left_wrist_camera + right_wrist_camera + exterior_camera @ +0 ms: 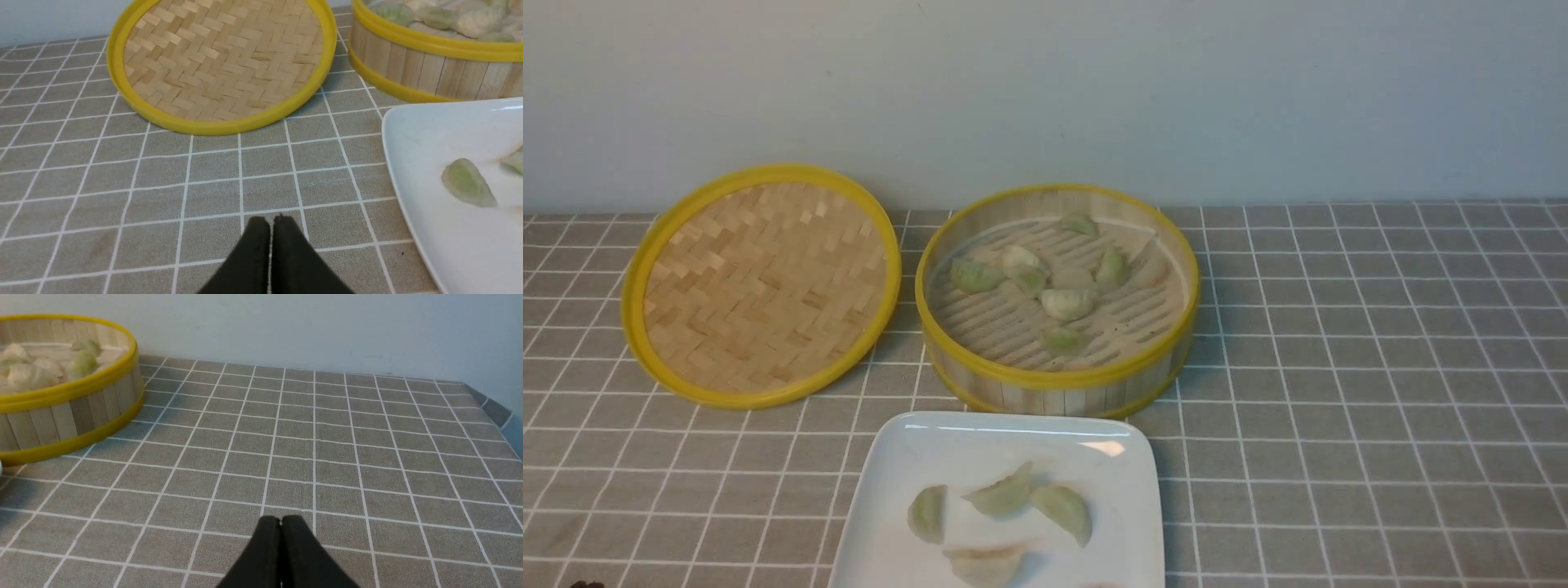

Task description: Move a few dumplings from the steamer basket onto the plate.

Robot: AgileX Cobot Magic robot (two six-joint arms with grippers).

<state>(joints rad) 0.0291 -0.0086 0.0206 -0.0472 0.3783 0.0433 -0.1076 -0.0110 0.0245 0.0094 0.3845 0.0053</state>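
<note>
The steamer basket (1058,298) sits uncovered beside its woven lid (761,283), with the plate (898,457) just in front of it. About four dumplings (1005,510) lie on the plate and several stay in the basket — the transfer looks only partly done. Any further pick calls for opening a pincer first: the left gripper (271,222) and right gripper (280,521) are both pressed closed, empty, over bare cloth. Only the wrist views show them; the front view shows neither arm.
</note>
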